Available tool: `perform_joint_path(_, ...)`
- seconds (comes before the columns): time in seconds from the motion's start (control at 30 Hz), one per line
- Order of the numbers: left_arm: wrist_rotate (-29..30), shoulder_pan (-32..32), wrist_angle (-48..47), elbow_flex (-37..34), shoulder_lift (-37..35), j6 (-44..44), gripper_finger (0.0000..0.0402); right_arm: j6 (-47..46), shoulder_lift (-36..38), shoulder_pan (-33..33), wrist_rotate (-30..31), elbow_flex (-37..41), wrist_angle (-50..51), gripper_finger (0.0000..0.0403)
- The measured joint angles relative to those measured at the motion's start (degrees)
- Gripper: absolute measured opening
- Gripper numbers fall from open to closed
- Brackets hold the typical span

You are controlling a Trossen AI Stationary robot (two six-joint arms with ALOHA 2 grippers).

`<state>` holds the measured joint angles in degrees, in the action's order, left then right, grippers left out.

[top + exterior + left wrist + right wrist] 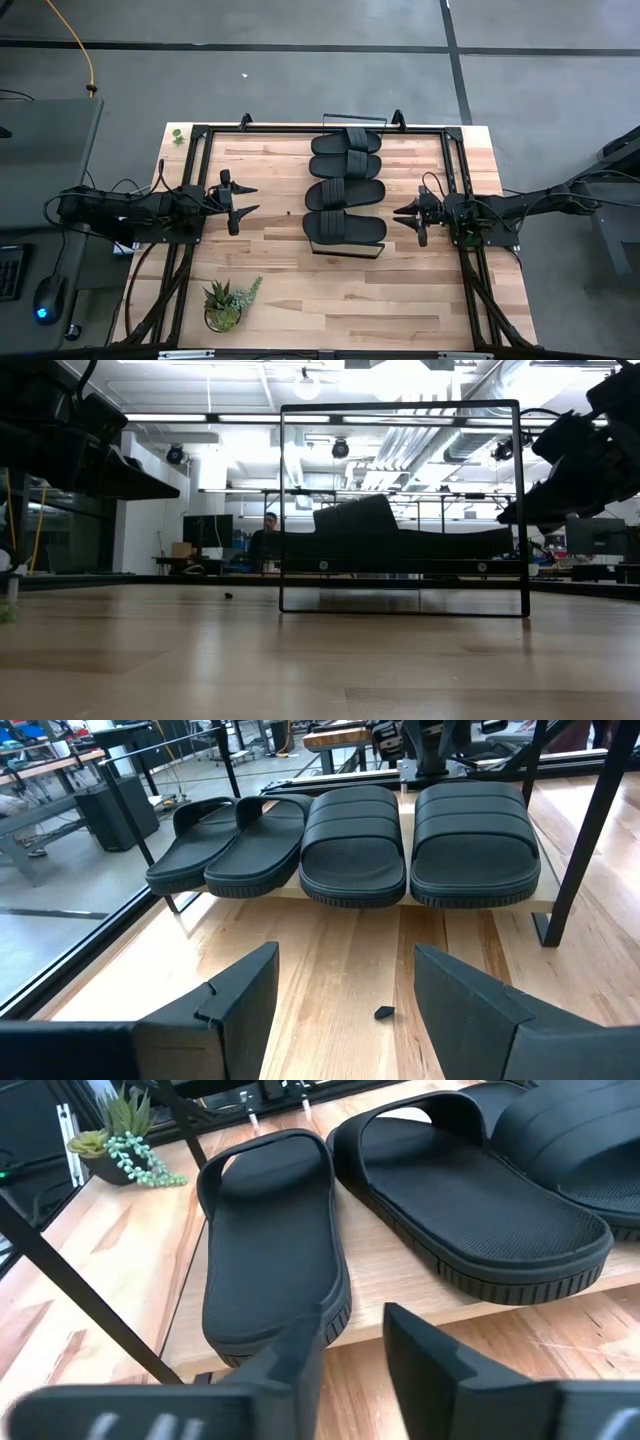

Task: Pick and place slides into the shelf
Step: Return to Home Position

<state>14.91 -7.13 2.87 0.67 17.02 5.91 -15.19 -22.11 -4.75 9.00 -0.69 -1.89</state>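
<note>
Several black slides lie side by side, soles down, on the shelf's light-wood board. Their ends hang over the board's long edges. The shelf's thin black wire frame stands at the middle of the table. My left gripper hovers open to the left of the shelf, pointing at the slides, with nothing between its fingers. My right gripper hovers to the right of the shelf, close to the nearest slide. Its fingers stand a little apart and hold nothing.
A potted succulent stands near the table's front left. Black frame rails run along the table's left, right and far sides. A small dark speck lies on the wood ahead of my left gripper. A person sits in the room behind.
</note>
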Motion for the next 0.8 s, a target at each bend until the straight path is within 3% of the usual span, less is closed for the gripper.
perform_joint_path(0.2,0.0,0.0,0.0,0.0,0.0,0.0,0.0216,1.3,0.0,0.0,-0.5,0.0,0.1,0.0020)
perform_joint_path(0.3,0.0,0.0,0.0,0.0,0.0,0.0,0.0216,1.1,0.0,0.0,-0.5,0.0,0.1,0.0006)
perform_joint_path(0.8,0.0,0.0,0.0,0.0,0.0,0.0,0.0216,-1.9,0.0,0.0,1.0,0.0,0.1,0.0156)
